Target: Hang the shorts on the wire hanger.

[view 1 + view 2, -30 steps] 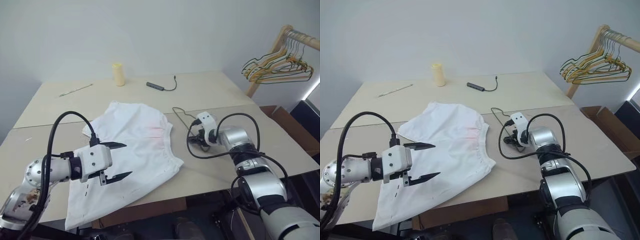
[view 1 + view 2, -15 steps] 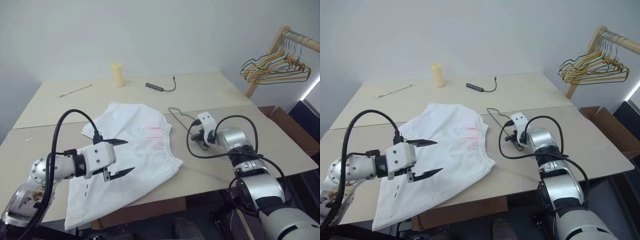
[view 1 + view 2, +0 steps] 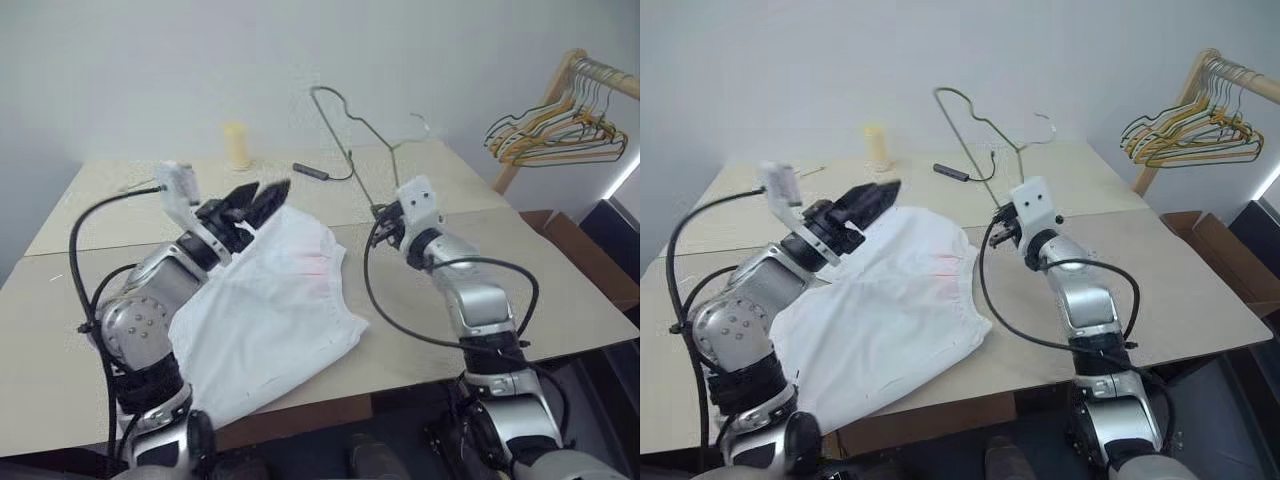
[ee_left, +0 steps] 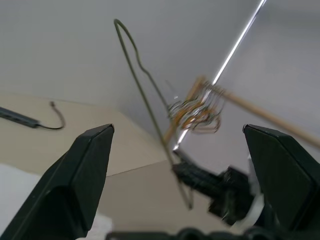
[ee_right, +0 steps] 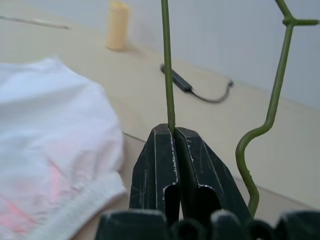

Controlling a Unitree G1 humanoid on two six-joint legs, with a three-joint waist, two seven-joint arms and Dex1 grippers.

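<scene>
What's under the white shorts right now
The shorts lie spread on the beige table, with one corner hanging over its front edge. Whatever is beneath the fabric is covered, so nothing else can be made out there.

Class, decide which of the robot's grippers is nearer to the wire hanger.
The right. The right gripper is shut on the wire hanger, holding it up; the left gripper hangs open above the shorts, apart from it.

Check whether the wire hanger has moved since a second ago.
Yes. The wire hanger, clamped in the right gripper, has risen off the table and now stands above it.
</scene>
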